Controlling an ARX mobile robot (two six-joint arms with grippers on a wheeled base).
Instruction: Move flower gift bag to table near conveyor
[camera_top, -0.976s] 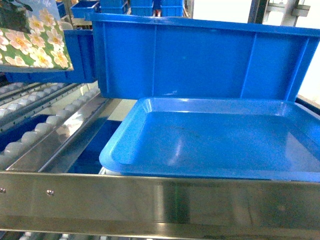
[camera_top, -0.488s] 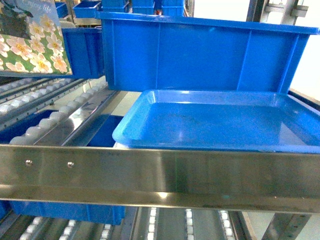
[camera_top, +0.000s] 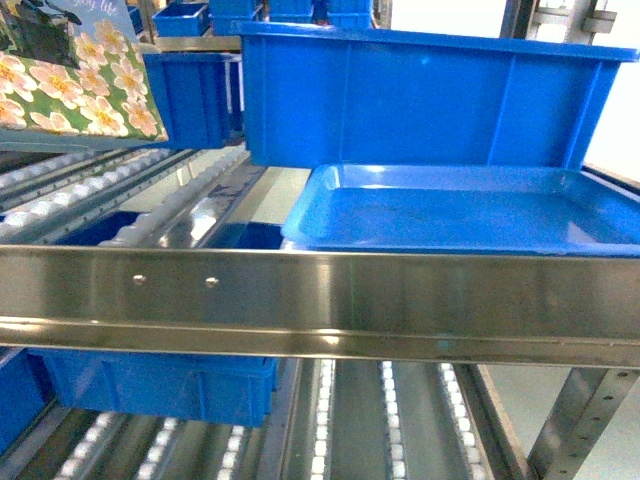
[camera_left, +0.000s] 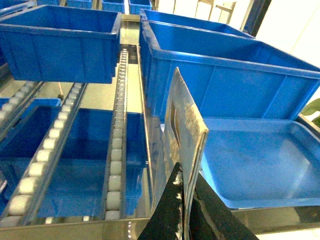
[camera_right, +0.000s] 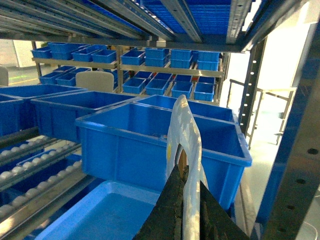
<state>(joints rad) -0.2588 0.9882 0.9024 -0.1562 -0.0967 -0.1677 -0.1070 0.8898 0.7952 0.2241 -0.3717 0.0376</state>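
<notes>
Left gripper (camera_left: 184, 197) pinches flower gift bag (camera_left: 182, 140) edge.

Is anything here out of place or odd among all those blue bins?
Yes, the flowered gift bag hangs tilted in the air above the roller tracks at upper left, resting on nothing. The left pincer is clamped on its edge. The right pincer grips the bag's other edge.

Warehouse: steel roller conveyor (camera_top: 180, 195) racking, rows of blue bins (camera_right: 165, 85).
</notes>
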